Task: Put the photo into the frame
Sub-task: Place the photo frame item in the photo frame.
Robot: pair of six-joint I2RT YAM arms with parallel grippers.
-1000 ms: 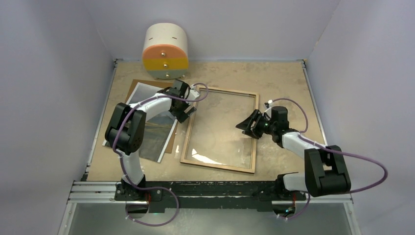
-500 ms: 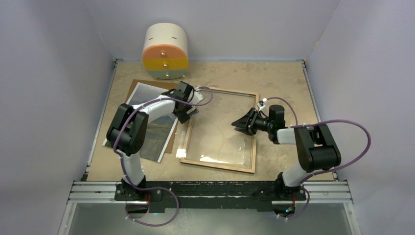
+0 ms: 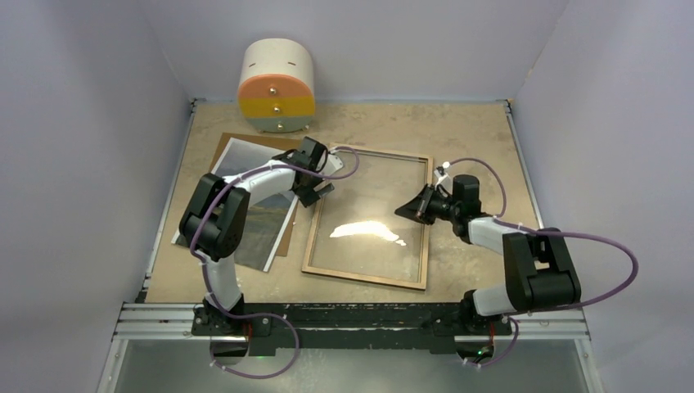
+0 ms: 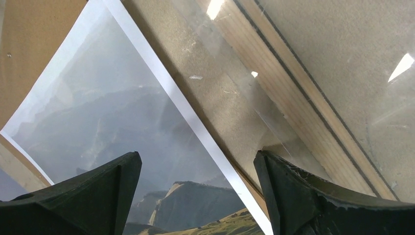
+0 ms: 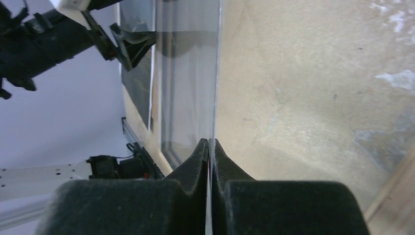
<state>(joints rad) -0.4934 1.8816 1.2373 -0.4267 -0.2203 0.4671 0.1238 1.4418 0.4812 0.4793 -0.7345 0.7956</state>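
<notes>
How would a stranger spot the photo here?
Start at the striped drum at the back. Just nearer, left of the wooden frame, lies the photo: a glossy grey mountain scene with a white border, resting on a plain brown board.

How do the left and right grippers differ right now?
Left gripper is open; right gripper is shut. Left gripper holds nothing; right gripper pinches the edge of the glass pane. Left gripper sits over the edge of the photo, beside the frame; right gripper is at the frame's right side. Both point inward at the frame.
</notes>
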